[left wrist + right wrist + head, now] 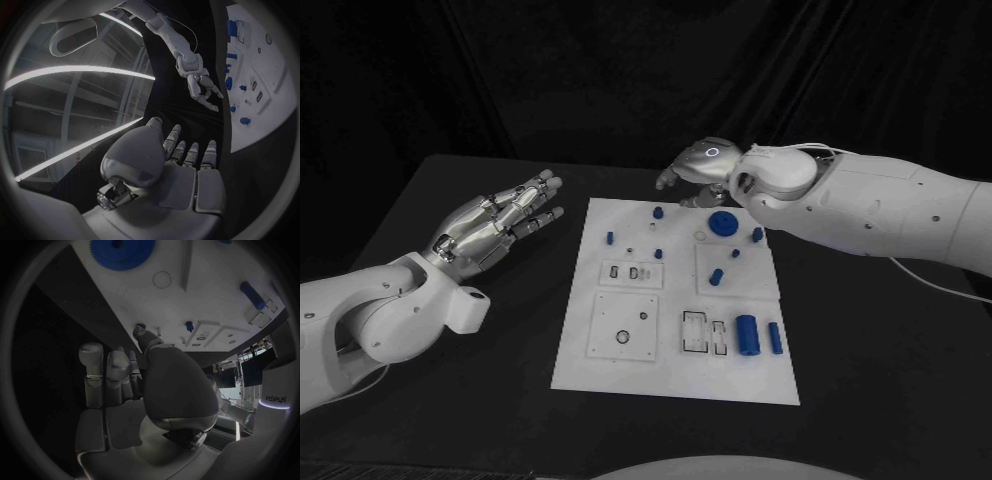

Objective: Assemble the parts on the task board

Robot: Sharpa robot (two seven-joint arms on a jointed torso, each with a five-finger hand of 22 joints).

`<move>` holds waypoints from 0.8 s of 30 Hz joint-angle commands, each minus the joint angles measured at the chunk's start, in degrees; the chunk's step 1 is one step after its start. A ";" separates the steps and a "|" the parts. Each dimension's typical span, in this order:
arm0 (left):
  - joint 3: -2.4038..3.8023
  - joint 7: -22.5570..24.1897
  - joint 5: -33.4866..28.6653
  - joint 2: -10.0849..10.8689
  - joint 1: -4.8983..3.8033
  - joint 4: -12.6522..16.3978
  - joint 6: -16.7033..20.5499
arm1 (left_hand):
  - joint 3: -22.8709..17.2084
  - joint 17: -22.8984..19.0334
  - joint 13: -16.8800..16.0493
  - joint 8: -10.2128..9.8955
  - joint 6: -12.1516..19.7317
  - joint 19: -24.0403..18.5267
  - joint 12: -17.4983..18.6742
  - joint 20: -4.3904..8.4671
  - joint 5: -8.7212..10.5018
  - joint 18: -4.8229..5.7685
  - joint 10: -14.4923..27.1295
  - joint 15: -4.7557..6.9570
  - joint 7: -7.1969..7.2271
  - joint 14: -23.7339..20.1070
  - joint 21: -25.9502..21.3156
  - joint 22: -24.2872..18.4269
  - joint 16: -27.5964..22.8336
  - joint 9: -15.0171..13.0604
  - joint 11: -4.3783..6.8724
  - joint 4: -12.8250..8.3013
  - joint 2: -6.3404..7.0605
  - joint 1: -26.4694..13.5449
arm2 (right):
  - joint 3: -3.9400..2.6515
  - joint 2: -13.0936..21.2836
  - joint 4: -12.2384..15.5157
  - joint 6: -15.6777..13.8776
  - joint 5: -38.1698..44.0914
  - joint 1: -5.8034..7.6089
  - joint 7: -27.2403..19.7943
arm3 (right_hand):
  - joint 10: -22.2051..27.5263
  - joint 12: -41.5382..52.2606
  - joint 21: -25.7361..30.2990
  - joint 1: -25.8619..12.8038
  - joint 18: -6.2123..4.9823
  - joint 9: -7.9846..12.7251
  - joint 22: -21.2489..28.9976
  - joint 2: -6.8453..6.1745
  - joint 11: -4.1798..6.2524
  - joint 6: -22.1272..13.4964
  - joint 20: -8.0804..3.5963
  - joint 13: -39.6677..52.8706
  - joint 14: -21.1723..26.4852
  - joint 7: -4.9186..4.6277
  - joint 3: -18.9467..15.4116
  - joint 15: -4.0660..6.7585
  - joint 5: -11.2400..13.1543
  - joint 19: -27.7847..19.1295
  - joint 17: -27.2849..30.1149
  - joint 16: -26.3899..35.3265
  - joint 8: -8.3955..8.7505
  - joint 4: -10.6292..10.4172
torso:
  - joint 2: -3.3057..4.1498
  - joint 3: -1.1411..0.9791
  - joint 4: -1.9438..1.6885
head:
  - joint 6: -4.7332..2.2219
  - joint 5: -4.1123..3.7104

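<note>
White board (678, 375) lies mid-counter (473, 420), carrying small blue parts: a gear (723, 223) near its far edge, a cylinder (747, 334) and a slimmer piece (775, 338) toward its near right corner. Left robot hand (495, 225) hovers off the board's left edge, fingers apart, holding nothing. Right robot hand (697, 170) sits just beyond the board's far edge, fingers partly curled, nothing in them. Nothing stands between either hand and the board. Right wrist view shows the gear's teeth (122, 252); left wrist view shows the right hand (203, 90) from across the board.
</note>
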State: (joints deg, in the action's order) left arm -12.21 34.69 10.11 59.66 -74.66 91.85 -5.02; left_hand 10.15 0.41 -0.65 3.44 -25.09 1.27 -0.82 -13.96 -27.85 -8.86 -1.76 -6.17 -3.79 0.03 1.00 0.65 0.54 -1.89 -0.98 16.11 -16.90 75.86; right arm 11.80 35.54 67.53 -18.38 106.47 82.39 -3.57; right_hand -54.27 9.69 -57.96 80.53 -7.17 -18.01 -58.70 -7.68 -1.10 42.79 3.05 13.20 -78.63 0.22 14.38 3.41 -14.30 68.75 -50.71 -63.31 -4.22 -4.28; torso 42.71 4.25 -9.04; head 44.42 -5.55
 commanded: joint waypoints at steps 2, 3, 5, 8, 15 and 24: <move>0.05 0.67 0.04 0.19 -0.16 0.23 -0.41 | -2.78 -0.41 0.24 0.85 -0.71 0.19 0.42 -0.51 -1.02 -1.49 0.13 -0.77 -0.10 -0.03 0.17 0.05 -0.54 -1.03 -0.73 0.16 0.33 1.13 | -0.02 3.67 4.16 -6.43 -0.96 0.72 1.58 | -5.77 11.48 10.37 0.43 -2.97 0.95 7.13 -0.13 0.39 3.64 -0.32 8.63 5.81 -1.13 -0.71 -0.21 2.44 -6.63 10.19 10.72 -0.87 -0.41 | -0.09 0.02 0.14 | -0.09 0.27; 0.05 0.66 0.04 0.22 -0.16 0.23 -0.38 | -2.78 -0.41 0.24 0.85 -0.71 0.19 0.42 -0.51 -1.02 -1.49 0.13 -0.77 -0.10 -0.03 0.17 0.05 -0.54 -1.03 -0.73 0.16 0.33 1.13 | -0.02 4.57 4.98 -6.61 -1.12 0.82 1.67 | -1.98 28.37 12.81 -1.16 -3.43 0.96 8.38 -0.76 0.51 5.92 -0.61 23.46 4.56 -1.72 -2.93 -0.07 3.88 -6.07 11.26 12.15 -1.10 -1.04 | -0.11 0.02 0.18 | -0.04 0.31; 0.05 0.64 0.04 0.28 -0.16 0.24 -0.34 | -2.78 -0.41 0.24 0.85 -0.71 0.19 0.42 -0.51 -1.02 -1.49 0.13 -0.77 -0.10 -0.03 0.17 0.05 -0.54 -1.03 -0.73 0.16 0.33 1.13 | -0.02 6.29 6.48 -6.55 -1.38 0.97 2.04 | -5.96 50.47 12.27 -1.96 -2.49 0.64 7.04 0.65 1.18 7.05 -0.21 44.48 3.67 -1.86 -2.83 0.12 3.96 -4.36 8.21 10.17 -1.05 -2.42 | -0.13 0.03 0.23 | -0.01 0.39; 0.05 0.65 0.04 0.32 -0.16 0.25 -0.38 | -2.95 -0.41 0.23 0.88 -0.79 0.18 0.42 -0.55 -1.25 -1.49 0.12 -0.79 -0.10 -0.03 0.17 0.04 -0.54 -1.04 -0.74 0.07 0.35 1.30 | -0.01 8.23 8.01 -5.77 -1.65 1.01 3.06 | -30.13 76.90 -3.66 -4.33 0.73 -1.19 -7.45 0.28 2.03 8.83 -1.02 72.34 -7.05 -2.79 -4.04 1.14 4.21 5.26 -25.60 -16.76 -1.60 -4.85 | -0.08 0.02 0.19 | 0.01 0.35; 0.05 0.66 0.05 0.26 -0.15 0.13 -0.55 | -3.11 -0.41 0.24 0.89 -0.81 0.20 0.42 -0.59 -1.50 -1.49 0.13 -0.80 -0.12 -0.03 0.18 0.05 -0.54 -1.04 -0.76 -0.01 0.37 1.47 | 0.01 11.79 10.40 -0.55 -6.18 0.12 7.27 | -35.73 80.31 -21.97 -5.41 4.44 -2.79 -23.34 -2.31 3.01 8.04 -2.10 76.80 -11.37 -2.89 -4.89 2.41 2.68 14.90 -39.29 -26.69 -0.49 -10.90 | 0.00 -0.01 0.13 | -0.16 -0.22; 0.05 0.63 0.05 0.06 -0.14 -0.13 -0.77 | -3.41 -0.41 0.24 0.89 -0.76 0.22 0.42 -0.64 -1.88 -1.48 0.13 -0.88 -0.15 -0.03 0.19 0.05 -0.54 -1.04 -0.79 -0.14 0.38 1.75 | 0.02 13.52 10.51 3.02 -8.85 -1.60 11.19 | -35.73 80.31 -23.09 -6.57 4.61 -2.15 -24.44 -3.39 2.80 6.65 -2.25 76.80 -11.37 -3.10 -5.87 2.29 2.87 15.37 -39.29 -26.69 0.38 -12.43 | -0.05 -0.12 0.14 | 0.29 -0.45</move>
State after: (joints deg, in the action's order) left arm -12.21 34.65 10.12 59.84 -74.66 91.70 -5.06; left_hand 10.15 0.41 -0.65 3.44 -25.11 1.26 -0.82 -13.98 -28.51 -8.86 -1.78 -6.18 -3.80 0.02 1.00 0.63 0.54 -1.91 -1.00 16.11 -16.61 76.62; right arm 11.85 48.94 78.10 -18.08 99.87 81.03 3.59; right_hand -83.73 88.85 -80.15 74.85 -5.74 -20.22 -73.97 -9.30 1.63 50.44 0.82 74.72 -84.09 -2.99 8.69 5.68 -11.09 83.64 -74.81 -89.04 -4.64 -16.44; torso 42.71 4.17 -8.89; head 44.47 -5.93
